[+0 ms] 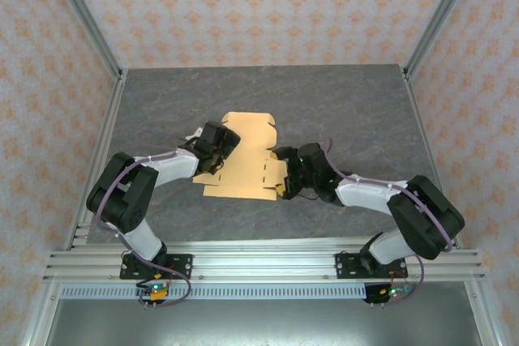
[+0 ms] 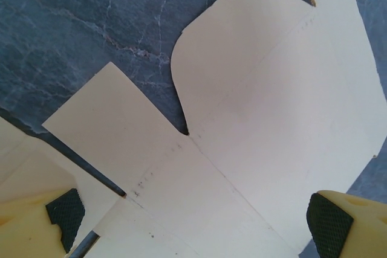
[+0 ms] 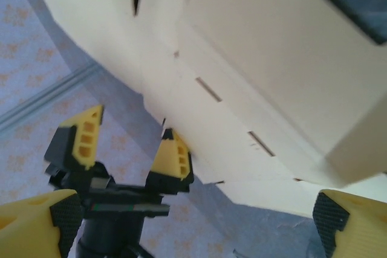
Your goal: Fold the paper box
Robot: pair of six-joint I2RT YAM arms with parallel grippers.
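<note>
A: Where's the paper box (image 1: 243, 155)?
B: Middle of the gray table (image 1: 349, 111). It lies flat & open, not a box yet. Round flaps at the far end.
A: And the arms?
B: One on each side. The left gripper (image 1: 220, 143) is at the left edge of the card, toward the far end. The right gripper (image 1: 284, 174) is at the right edge, nearer to us.
A: Jaws?
B: Both wide. In the left wrist cam, the left gripper (image 2: 199, 222) has its two fingertips (image 2: 335, 222) far apart, w/ the paper box (image 2: 254, 119) under & between them. Nothing pinched. Can't tell if they touch the card.
A: What else does that cam see?
B: A round-corner flap, a square flap next to it & a little cut between the two. Fold lines w/ tiny dots. Gray table (image 2: 91, 16) behind.
A: Right wrist cam?
B: The right gripper (image 3: 199, 222) is wide too, w/ yellow fingers & black pads (image 3: 63, 216) at both low corners. The paper box (image 3: 254, 58) is up close, a bit blurry, w/ thin slots in it. Past the card is the left gripper (image 3: 128, 146), fingers apart, one just beside the card's edge.
A: Anybody holding it?
B: No, no grip on it.
</note>
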